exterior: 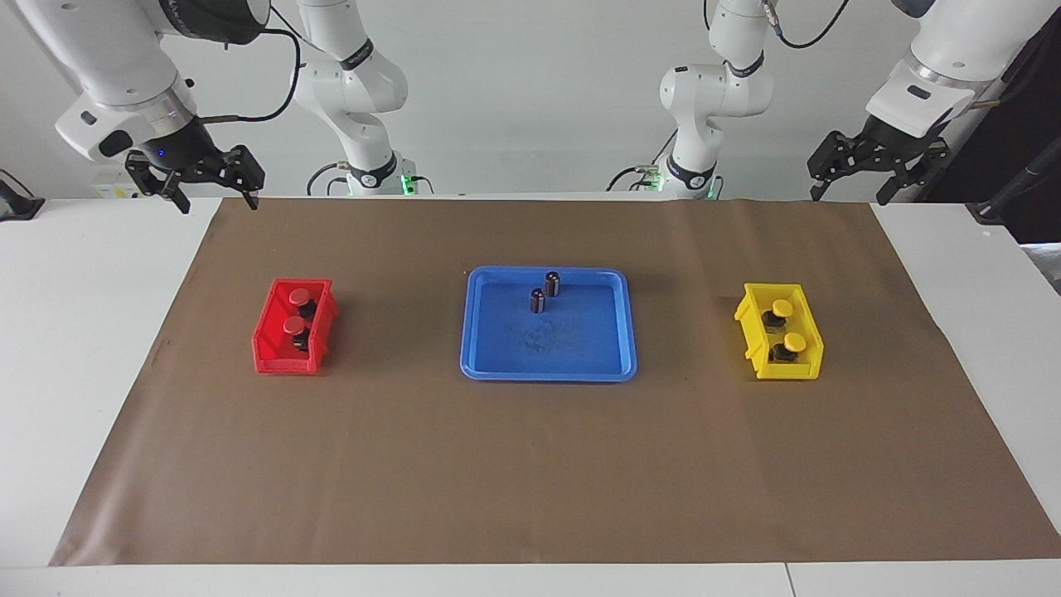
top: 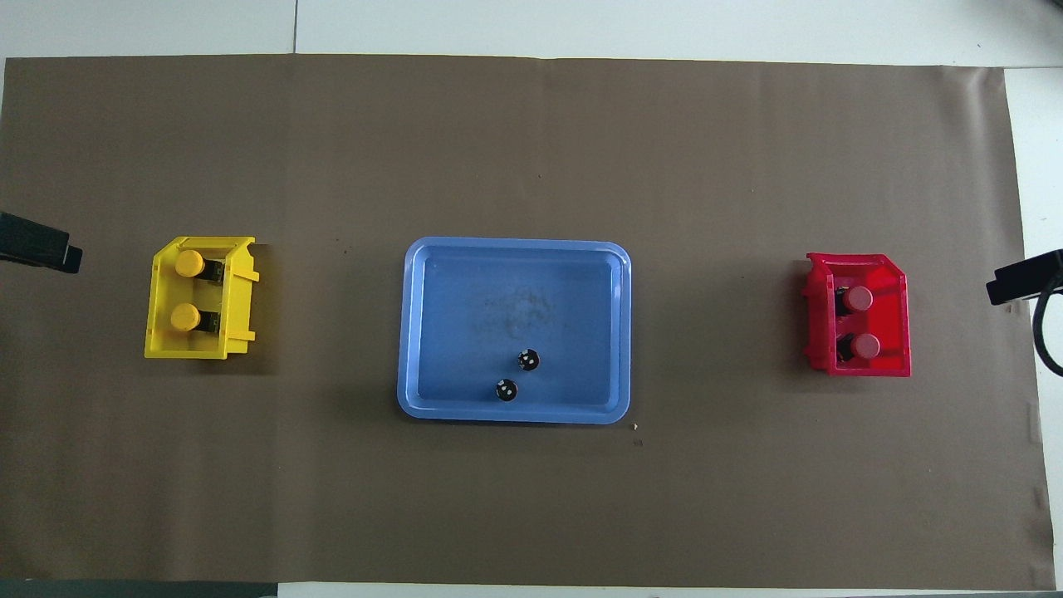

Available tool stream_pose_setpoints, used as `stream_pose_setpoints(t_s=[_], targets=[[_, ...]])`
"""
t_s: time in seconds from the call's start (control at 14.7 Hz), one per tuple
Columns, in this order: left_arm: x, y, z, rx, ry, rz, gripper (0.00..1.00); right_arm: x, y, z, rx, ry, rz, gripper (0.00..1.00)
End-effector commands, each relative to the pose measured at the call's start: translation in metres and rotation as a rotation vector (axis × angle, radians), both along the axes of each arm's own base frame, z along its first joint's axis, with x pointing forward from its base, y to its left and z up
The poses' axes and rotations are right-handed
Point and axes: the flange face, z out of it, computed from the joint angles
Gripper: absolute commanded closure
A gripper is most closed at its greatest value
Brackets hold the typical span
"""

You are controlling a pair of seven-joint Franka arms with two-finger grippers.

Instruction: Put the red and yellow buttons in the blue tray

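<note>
Two red buttons [exterior: 296, 311] [top: 862, 322] lie in the small red bin [exterior: 267, 336] [top: 895, 320] toward the right arm's end. Two yellow buttons [exterior: 788, 325] [top: 187, 290] lie in the small yellow bin [exterior: 808, 332] [top: 162, 295] toward the left arm's end. The blue tray [exterior: 572, 348] [top: 498, 282] sits between the bins. My right gripper [exterior: 215, 199] hangs open and empty high up at the red bin's end of the mat. My left gripper [exterior: 852, 195] hangs open and empty high up at the yellow bin's end. Both arms wait, well away from the bins.
Two dark capless cylinders [exterior: 545, 292] [top: 516, 374] stand in the tray, in the part nearer the robots. A brown mat [exterior: 530, 464] [top: 531, 149] covers most of the white table. Each bin's low open side faces the tray.
</note>
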Motion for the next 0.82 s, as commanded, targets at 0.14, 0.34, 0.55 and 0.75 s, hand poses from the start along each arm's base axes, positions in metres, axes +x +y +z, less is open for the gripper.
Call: stream_pose_setpoints(t_s=[0.14,0.34,0.55,0.75], targets=[[-0.018,0.0,0.002,-0.007,0.019,-0.014,0.0,-0.006,0.001,-0.001,0.009,-0.004,-0.013,0.0],[-0.018,0.005,0.001,-0.007,0.018,0.003,0.0,-0.006,0.001,-0.001,0.008,-0.004,-0.012,0.0],[-0.018,0.009,0.002,-0.006,0.019,0.013,0.0,-0.007,0.0,-0.002,0.007,-0.002,-0.012,0.0],[-0.022,0.02,-0.017,-0.008,-0.006,0.016,0.0,-0.015,-0.001,-0.013,0.013,0.018,0.001,0.0]])
